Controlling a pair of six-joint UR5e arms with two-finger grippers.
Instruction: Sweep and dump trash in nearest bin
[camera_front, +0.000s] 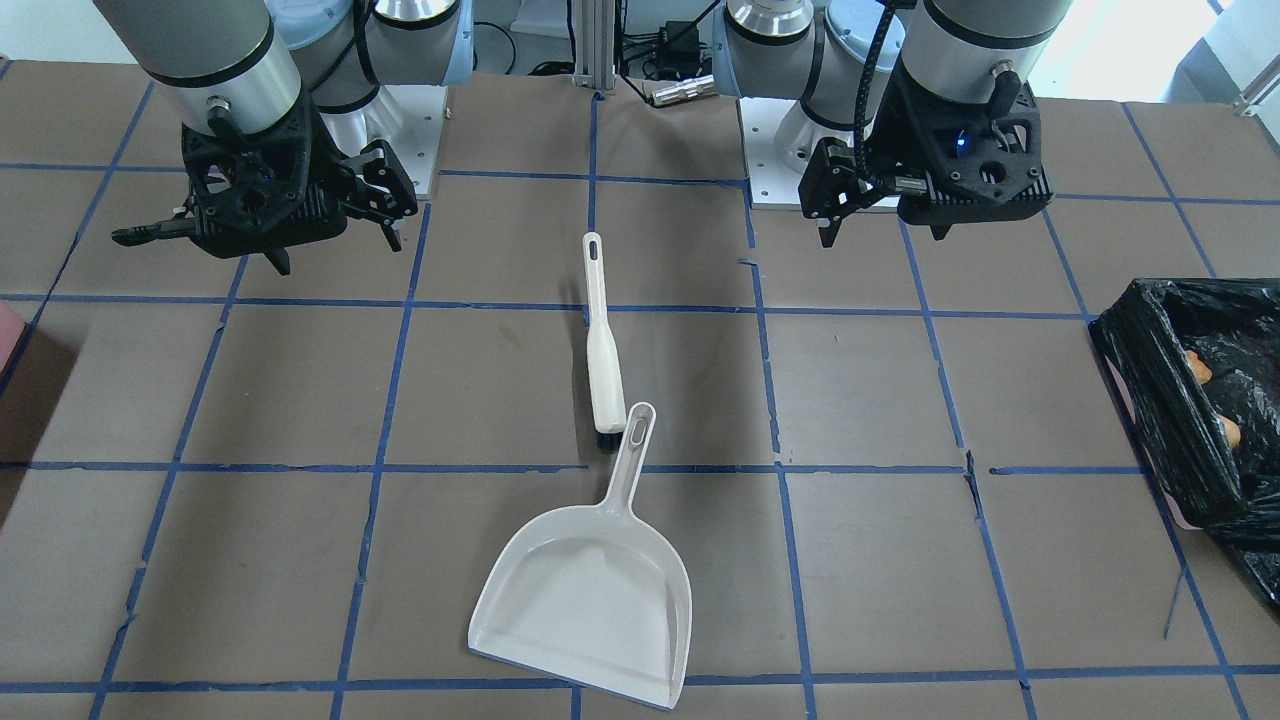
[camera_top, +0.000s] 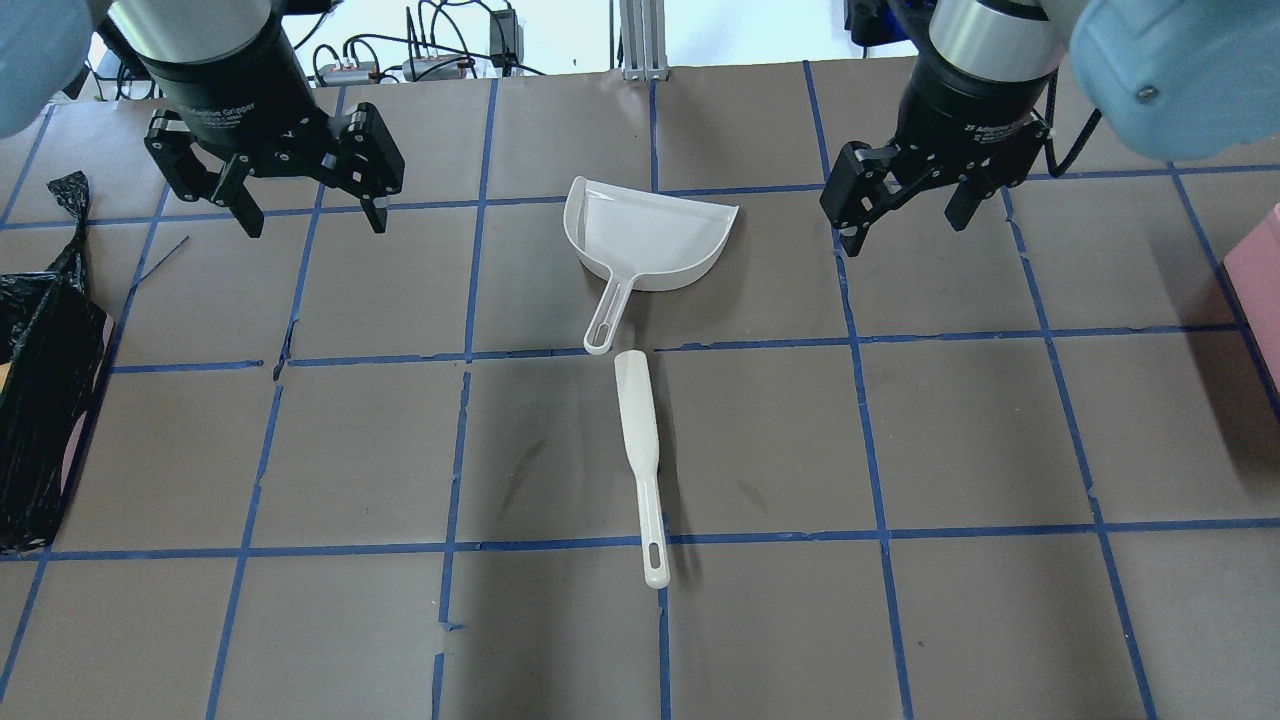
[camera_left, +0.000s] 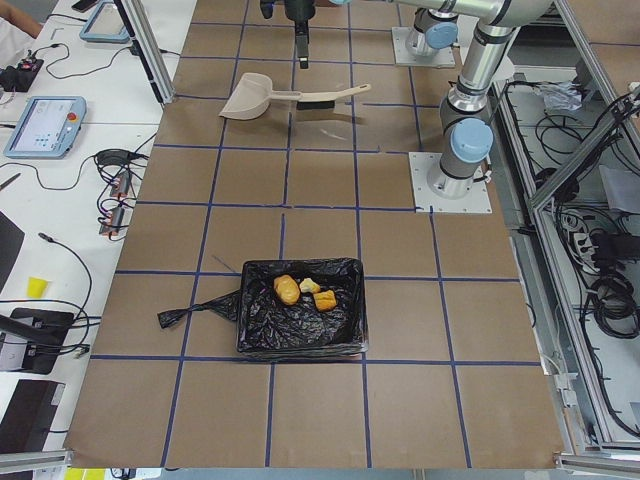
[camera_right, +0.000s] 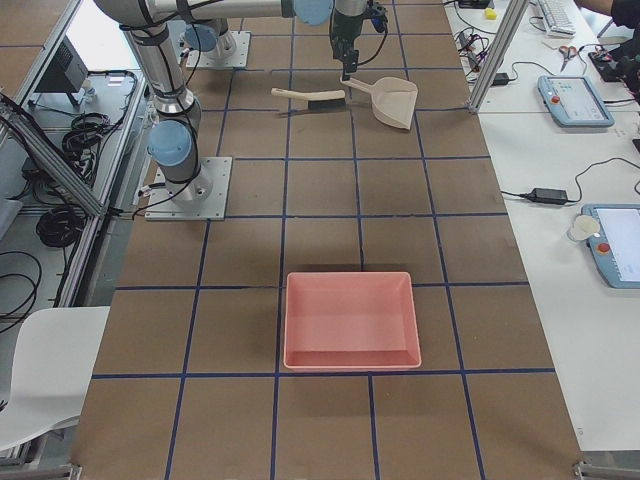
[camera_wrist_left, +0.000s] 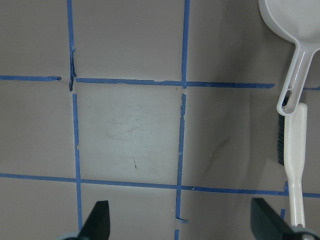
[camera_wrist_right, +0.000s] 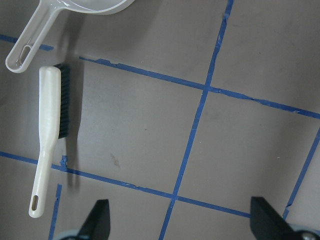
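The trash lies inside the bin (camera_left: 300, 318), a box lined with a black bag: a tan potato-like oval (camera_left: 287, 290), a bread chunk (camera_left: 325, 299) and a pale apple-core bit (camera_left: 309, 286). The bin also shows at the table's left end (camera_top: 40, 400) (camera_front: 1180, 400). The white dustpan (camera_top: 650, 235) and white brush (camera_top: 637, 430) lie mid-table, the brush head next to the dustpan handle. My left gripper (camera_top: 313, 222) is open and empty, above the table left of the dustpan. My right gripper (camera_top: 900, 232) is open and empty, to the dustpan's right.
A pink tray (camera_right: 350, 320) sits at the table's right end, its edge showing in the overhead view (camera_top: 1262, 255). The table is brown paper with a blue tape grid (camera_top: 470, 355). Operator benches with tablets and cables run along the far side.
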